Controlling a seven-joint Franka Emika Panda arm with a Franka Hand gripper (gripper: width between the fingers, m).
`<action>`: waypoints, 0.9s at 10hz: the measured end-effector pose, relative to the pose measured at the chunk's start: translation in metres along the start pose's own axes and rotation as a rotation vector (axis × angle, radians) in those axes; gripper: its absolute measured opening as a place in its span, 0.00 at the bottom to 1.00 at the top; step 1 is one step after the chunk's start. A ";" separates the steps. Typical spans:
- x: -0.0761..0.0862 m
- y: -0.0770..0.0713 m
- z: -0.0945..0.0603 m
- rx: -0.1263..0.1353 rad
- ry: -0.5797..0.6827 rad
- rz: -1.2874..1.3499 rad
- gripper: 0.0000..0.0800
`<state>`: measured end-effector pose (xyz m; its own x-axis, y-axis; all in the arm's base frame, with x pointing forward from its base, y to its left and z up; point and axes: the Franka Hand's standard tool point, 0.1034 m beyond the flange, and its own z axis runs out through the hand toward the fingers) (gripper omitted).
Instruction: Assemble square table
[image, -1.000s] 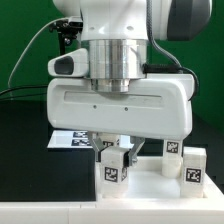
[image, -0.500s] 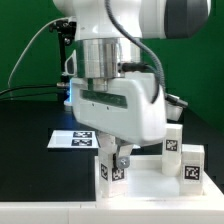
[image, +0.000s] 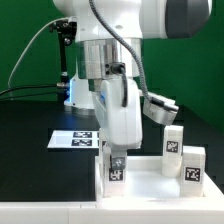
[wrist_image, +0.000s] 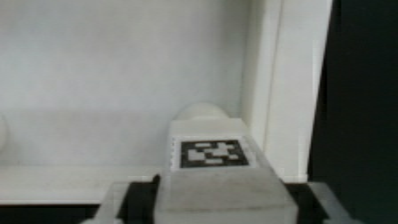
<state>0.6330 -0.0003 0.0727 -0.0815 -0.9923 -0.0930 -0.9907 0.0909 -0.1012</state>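
On the black table (image: 25, 150), seen in the exterior view from left to right: the marker board (image: 70, 139) lies flat, and beside it the jaws (image: 114, 160) are clamped on a white tagged leg (image: 115, 172), held upright at a corner of the square table top (image: 150, 184). Two more legs stand farther right, one (image: 173, 141) behind the other, both on the slab. In the wrist view, the gripped leg (wrist_image: 217, 160) stands on the slab close to the slab's raised rim (wrist_image: 267, 90).
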 end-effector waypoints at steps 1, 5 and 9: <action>0.002 0.000 -0.002 -0.013 -0.018 0.160 0.36; 0.010 0.006 -0.001 -0.026 0.010 0.531 0.36; 0.009 0.007 -0.002 -0.020 0.021 0.517 0.63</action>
<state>0.6248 -0.0088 0.0731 -0.5631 -0.8196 -0.1058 -0.8222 0.5685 -0.0282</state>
